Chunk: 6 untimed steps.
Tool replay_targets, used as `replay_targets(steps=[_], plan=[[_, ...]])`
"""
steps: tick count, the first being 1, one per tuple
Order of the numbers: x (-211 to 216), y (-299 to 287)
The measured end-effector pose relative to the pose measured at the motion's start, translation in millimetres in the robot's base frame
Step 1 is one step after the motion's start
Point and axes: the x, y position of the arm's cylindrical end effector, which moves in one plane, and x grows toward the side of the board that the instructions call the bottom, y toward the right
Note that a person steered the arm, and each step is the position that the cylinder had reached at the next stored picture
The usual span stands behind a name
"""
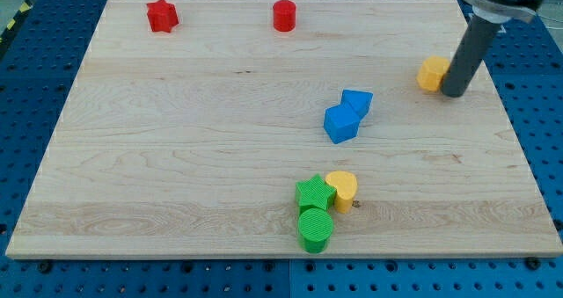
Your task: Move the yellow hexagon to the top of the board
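The yellow hexagon (432, 73) lies on the wooden board (193, 149) at the view's right, in the upper part. My tip (454, 93) touches the hexagon's right side, just below and right of it. The dark rod rises from there to the view's top right corner.
Two blue blocks (347, 114) touch each other near the middle. A yellow heart (342, 189), a green star (313, 193) and a green cylinder (315, 229) cluster at the bottom centre. A red star (162, 16) and a red cylinder (284, 16) sit at the top edge.
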Motion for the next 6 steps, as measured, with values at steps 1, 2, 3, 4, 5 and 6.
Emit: replay_targets(steps=[1,2,3,4,5,6], plan=[[-10.8,-0.2],[-12.5,-29.4],[-29.6,-40.0],[-54.0,-40.2],[-76.8,-40.5],[-78.2,-48.6]])
